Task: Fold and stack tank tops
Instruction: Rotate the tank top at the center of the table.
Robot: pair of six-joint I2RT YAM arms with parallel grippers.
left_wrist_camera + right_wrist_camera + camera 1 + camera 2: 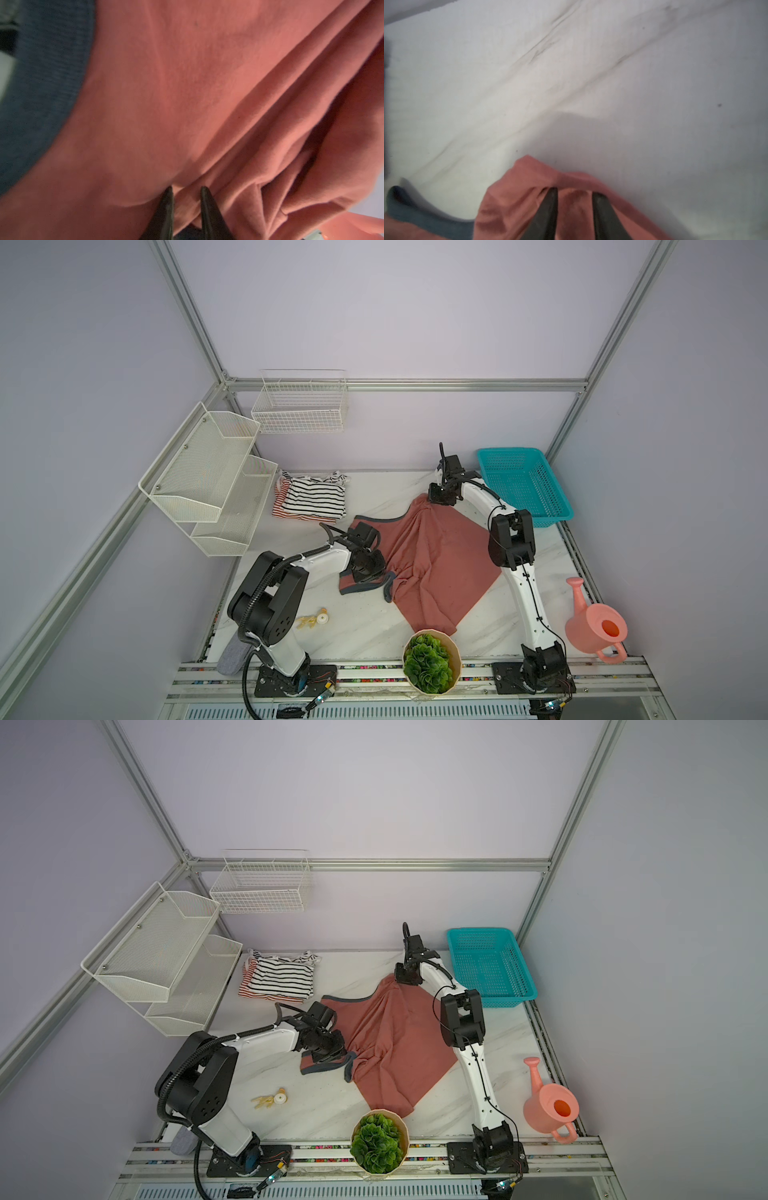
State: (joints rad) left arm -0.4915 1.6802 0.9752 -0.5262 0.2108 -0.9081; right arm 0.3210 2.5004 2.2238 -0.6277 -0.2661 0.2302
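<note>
The red tank top (pixel 440 564) lies rumpled in the middle of the table (pixel 365 626), its long axis slanting, navy-trimmed straps toward 9 o'clock and hem toward 4 o'clock. The left pincer (pixel 187 188) pinches a fold at the strap end; the right pincer (pixel 575 191) straddles the 12 o'clock corner, jaws slightly apart, grip impossible to tell

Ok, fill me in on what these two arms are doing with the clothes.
The left gripper pinches a fold of the rumpled dusty-red cloth tank top with navy trim; the right gripper straddles its far edge, grip unclear. It lies spread, unfolded, on the white marble-look table. The black-and-white striped top sits folded on the red-and-white striped one at the far left.
</note>
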